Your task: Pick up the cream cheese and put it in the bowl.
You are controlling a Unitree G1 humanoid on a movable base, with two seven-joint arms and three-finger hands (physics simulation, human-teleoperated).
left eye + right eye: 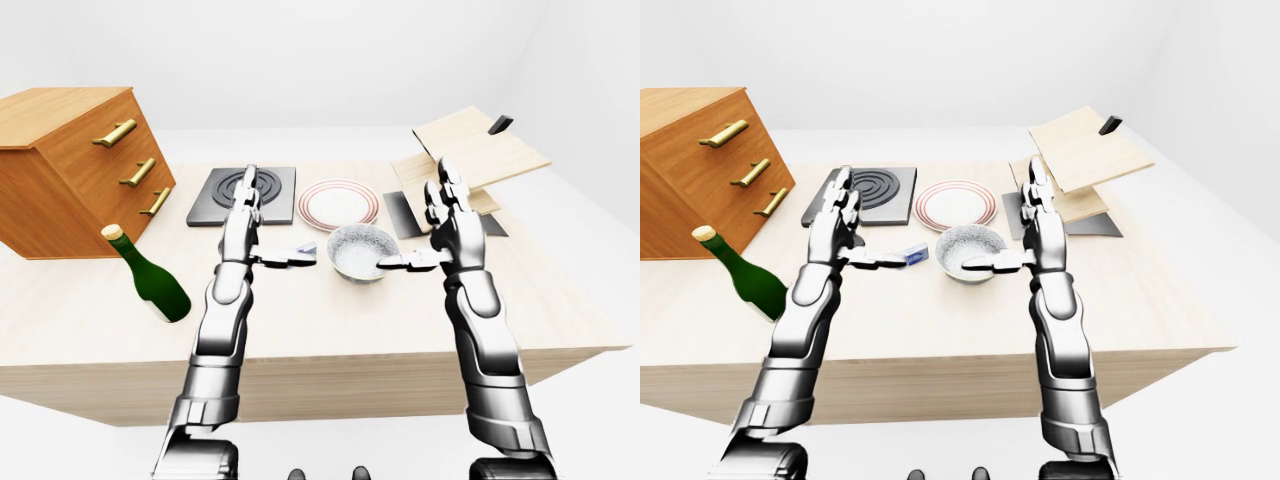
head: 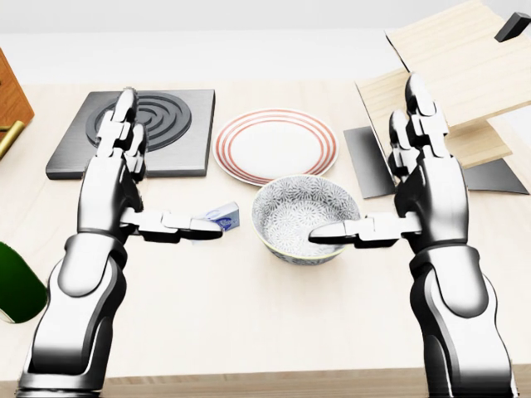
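Both hands open, fingers straight, thumbs out sideways; neither grips anything. Cream cheese lies on the worktop at centre frame in head view, just left of the bowl, partly hidden behind the left hand thumb. Cannot tell whether thumb touches the box or hangs above it.

Risks, as judged:
- Left thumb sits level with the box; a sideways sweep could shove it against the bowl rather than grasp it.
- Right hand thumb reaches over the bowl's lower right rim; a dip could tip or slide the bowl.
- Green bottle, leaning at frame left, stands near the left elbow; an arm swing might topple it.

View differences: eye views show the whole bottle, the drawer cabinet and worktop edge. Head view crops these but shows the striped plate and hob plainly.
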